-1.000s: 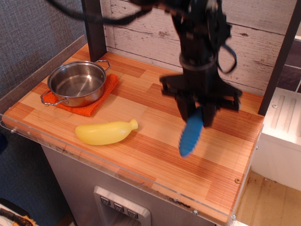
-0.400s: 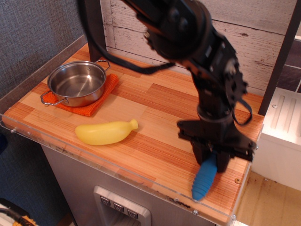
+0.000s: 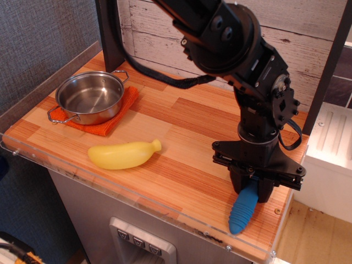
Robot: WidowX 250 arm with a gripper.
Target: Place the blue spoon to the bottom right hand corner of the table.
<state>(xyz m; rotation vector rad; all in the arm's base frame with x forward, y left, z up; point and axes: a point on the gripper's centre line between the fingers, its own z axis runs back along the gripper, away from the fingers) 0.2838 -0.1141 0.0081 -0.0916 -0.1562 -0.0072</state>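
The blue spoon [image 3: 244, 210] shows only its ribbed blue handle, hanging down from my gripper [image 3: 252, 188]; its metal bowl is hidden between the fingers. The handle tip sits at or just above the wooden table [image 3: 181, 165] near its front right corner. My gripper is shut on the spoon. The black arm reaches down from the upper middle of the view.
A yellow toy banana [image 3: 124, 154] lies at the front left. A steel pot [image 3: 89, 97] stands on an orange cloth [image 3: 115, 118] at the back left. A clear acrylic edge [image 3: 165, 212] runs along the front. A plank wall stands behind.
My gripper has carried the spoon from the table's middle right forward and down to the front right corner, lowering slightly in the last moment.
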